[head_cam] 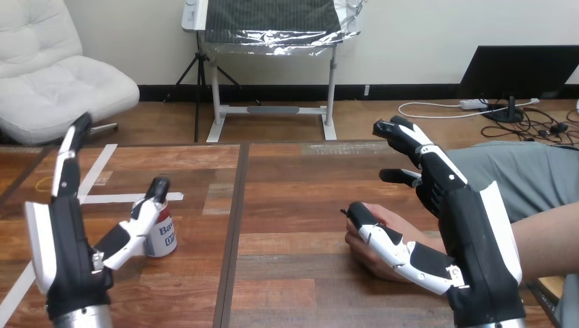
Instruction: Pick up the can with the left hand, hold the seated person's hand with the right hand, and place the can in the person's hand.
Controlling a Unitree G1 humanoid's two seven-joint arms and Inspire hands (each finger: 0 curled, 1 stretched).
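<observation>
At table (293, 205) left: left hand (65, 253) spread, thumb by can (164, 238), no grip | right hand (471, 232) uncurled, thumb over person's hand (365, 251) | step: grasping can | next: curl fingers round can

We counted one can (162, 236) and one wooden table (293, 184). We counted two robot hands, the left hand (65, 239) and the right hand (471, 232), and one person's hand (372, 254). We made out two strips of white tape (130, 198) on the wood.
</observation>
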